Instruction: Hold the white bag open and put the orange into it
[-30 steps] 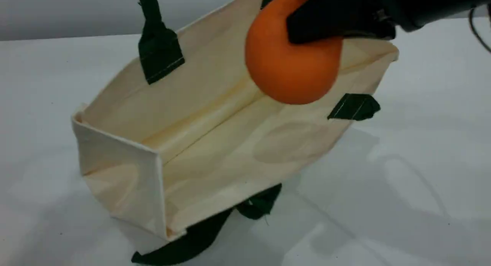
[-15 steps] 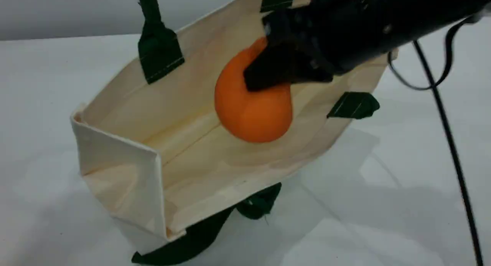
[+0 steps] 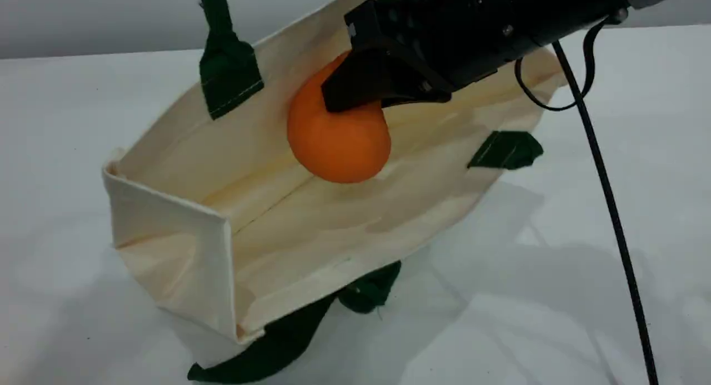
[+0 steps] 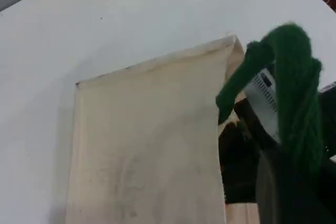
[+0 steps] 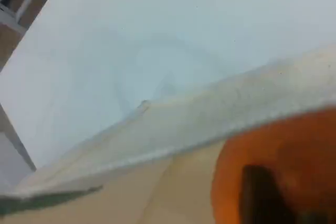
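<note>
Matt cream canvas bag (image 3: 311,229), fuzzy green rope handle (image 4: 294,93), smooth matt orange (image 3: 339,140)

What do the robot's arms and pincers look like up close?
The right arm is matte black and bulky, ending in a black, wedge-shaped right pincer. A thin black cable loops off it and hangs down. Of the left pincer, only a dark grey tip shows.

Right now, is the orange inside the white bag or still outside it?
Inside. The orange sits below the rim between the white bag walls, right end effector against it.
</note>
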